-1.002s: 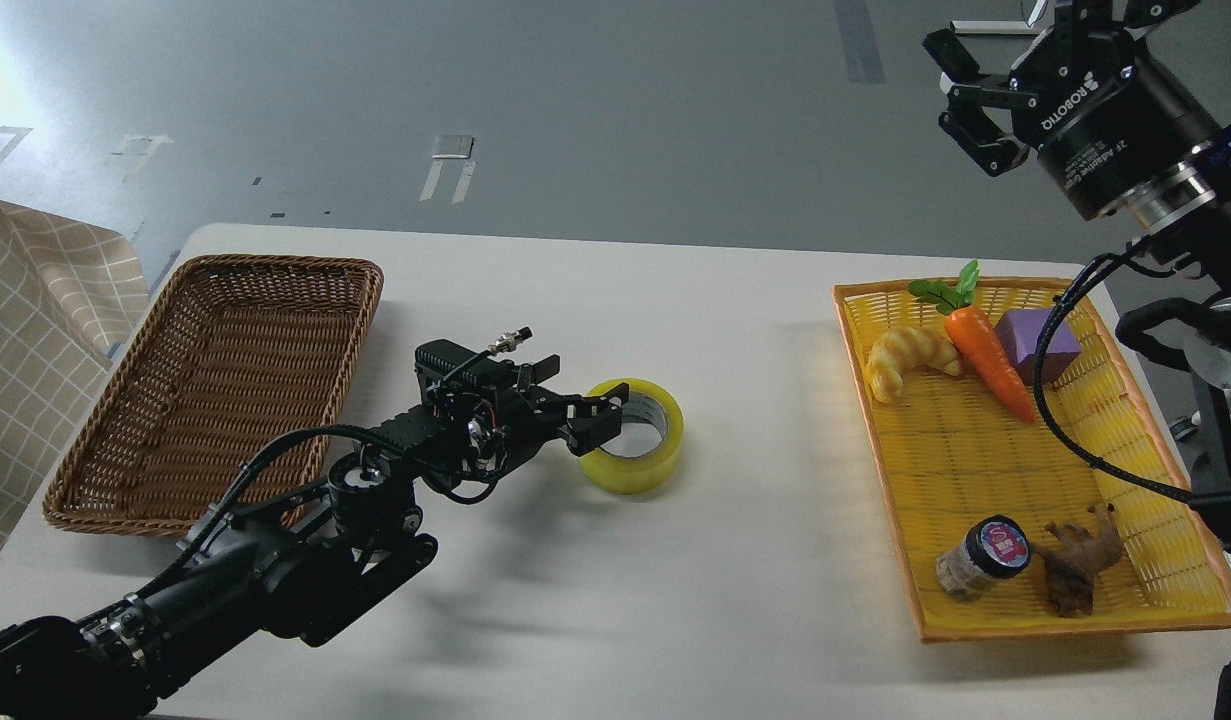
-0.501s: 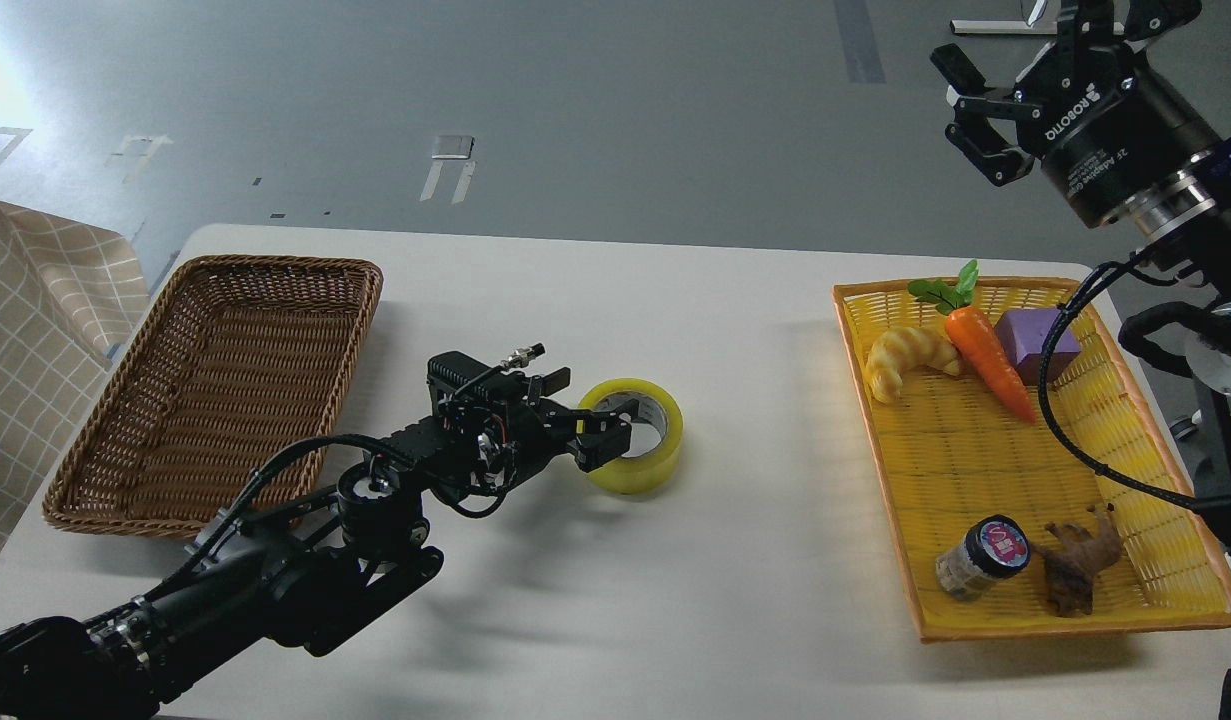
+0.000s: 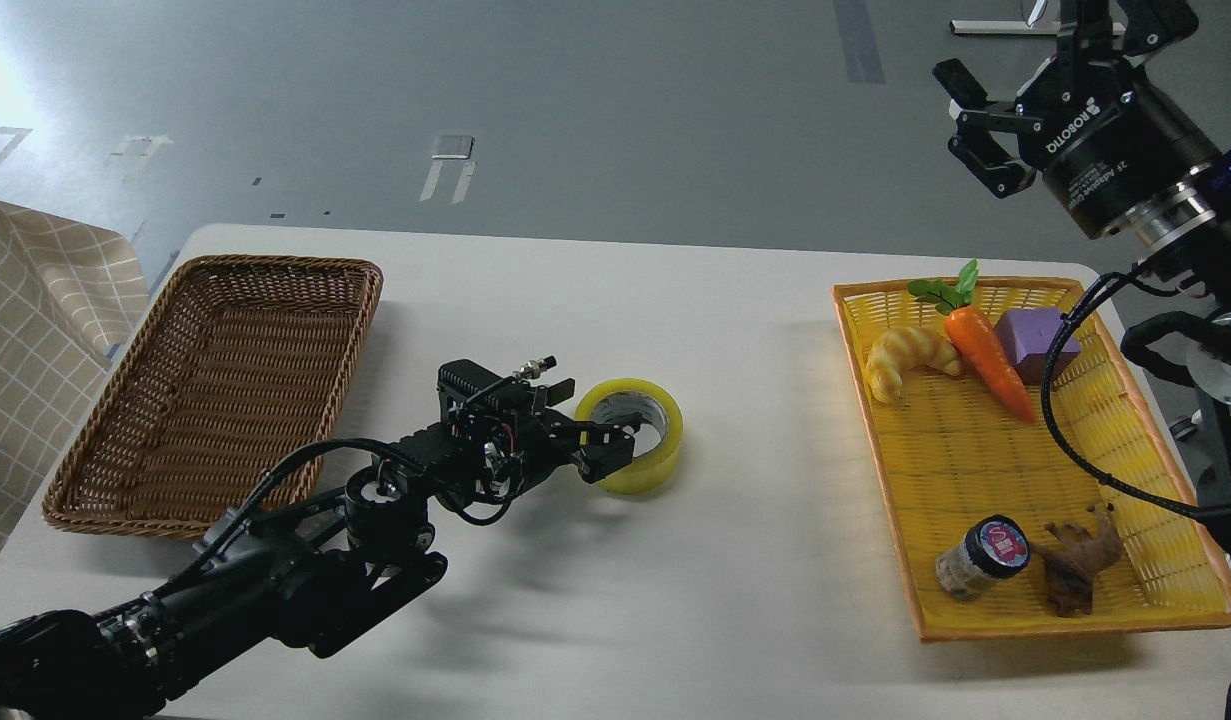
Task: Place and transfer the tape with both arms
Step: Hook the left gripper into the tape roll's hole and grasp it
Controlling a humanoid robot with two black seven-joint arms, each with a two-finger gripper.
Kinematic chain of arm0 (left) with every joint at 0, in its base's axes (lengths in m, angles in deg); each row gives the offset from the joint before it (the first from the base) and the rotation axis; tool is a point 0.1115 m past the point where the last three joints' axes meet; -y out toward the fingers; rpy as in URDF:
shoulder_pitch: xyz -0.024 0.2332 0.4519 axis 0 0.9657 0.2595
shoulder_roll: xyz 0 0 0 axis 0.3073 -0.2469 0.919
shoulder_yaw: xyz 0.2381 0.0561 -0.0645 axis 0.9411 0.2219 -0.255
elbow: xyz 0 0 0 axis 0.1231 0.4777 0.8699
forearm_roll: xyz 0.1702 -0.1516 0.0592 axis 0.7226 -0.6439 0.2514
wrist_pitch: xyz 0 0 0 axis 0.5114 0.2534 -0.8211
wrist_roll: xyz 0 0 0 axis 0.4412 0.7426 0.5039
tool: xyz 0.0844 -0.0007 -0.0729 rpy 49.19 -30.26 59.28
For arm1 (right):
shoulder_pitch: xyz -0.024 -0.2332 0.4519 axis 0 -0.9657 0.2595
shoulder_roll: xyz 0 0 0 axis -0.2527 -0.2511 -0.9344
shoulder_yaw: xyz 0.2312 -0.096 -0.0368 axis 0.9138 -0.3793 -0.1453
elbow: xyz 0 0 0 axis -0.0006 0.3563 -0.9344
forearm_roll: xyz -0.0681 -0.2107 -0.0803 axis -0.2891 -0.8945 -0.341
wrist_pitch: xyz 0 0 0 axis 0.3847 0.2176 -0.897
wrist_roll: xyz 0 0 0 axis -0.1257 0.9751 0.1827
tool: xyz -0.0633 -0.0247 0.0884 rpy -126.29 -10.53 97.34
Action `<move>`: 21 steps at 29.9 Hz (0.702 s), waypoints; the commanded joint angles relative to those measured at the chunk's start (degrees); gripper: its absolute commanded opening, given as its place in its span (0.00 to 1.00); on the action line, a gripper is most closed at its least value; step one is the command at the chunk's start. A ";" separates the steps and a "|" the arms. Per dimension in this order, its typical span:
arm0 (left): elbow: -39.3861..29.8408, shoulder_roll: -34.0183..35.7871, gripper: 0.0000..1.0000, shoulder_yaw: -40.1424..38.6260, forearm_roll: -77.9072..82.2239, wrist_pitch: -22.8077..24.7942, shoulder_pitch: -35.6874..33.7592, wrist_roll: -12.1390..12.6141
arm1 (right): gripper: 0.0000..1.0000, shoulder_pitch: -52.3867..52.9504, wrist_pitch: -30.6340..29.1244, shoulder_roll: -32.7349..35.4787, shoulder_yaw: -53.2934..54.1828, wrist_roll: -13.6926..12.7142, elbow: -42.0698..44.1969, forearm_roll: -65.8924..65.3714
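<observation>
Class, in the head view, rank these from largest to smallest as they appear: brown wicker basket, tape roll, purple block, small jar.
1. Brown wicker basket
2. Tape roll
3. Purple block and small jar look alike in size; the jar sits nearer the camera, so unranked.

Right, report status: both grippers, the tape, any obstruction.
Left gripper at the near wall of the translucent yellow packing tape roll, grip unconfirmed. Right gripper open, raised, empty. Roll flat on the white table. No obstruction seen.
</observation>
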 commanded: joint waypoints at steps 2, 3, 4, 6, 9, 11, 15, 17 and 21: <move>0.02 -0.21 0.87 0.11 0.00 0.00 0.09 0.34 | 1.00 0.00 0.00 -0.02 0.01 0.00 0.00 -0.03; 0.11 -0.21 0.84 0.11 0.00 0.00 0.09 0.35 | 1.00 0.00 0.00 -0.02 0.01 0.00 0.08 -0.03; 0.11 -0.21 0.81 0.11 0.00 0.00 0.00 0.35 | 1.00 0.00 0.00 -0.02 0.01 0.00 0.08 -0.03; 0.29 -0.21 0.75 0.20 0.00 0.00 0.09 0.43 | 1.00 -0.09 0.00 0.07 0.01 0.00 0.08 -0.03; 0.29 -0.21 0.58 0.20 0.00 0.00 0.09 0.43 | 1.00 -0.36 0.35 -0.02 0.01 0.00 0.08 -0.03; 0.20 -0.30 0.49 0.20 0.00 0.00 0.09 0.52 | 1.00 -0.36 0.70 -0.02 0.01 0.00 0.08 -0.03; 0.20 -0.30 0.34 0.20 0.00 0.00 0.00 0.61 | 1.00 -1.23 1.67 -0.02 0.01 0.00 0.08 -0.03; 0.20 -0.21 0.28 0.20 0.00 0.00 0.00 0.61 | 1.00 -1.50 2.02 -0.02 0.01 0.00 0.00 -0.03; 0.20 -0.30 0.20 0.20 0.00 0.00 0.00 0.70 | 1.00 -2.11 2.55 0.06 0.01 0.00 0.00 -0.03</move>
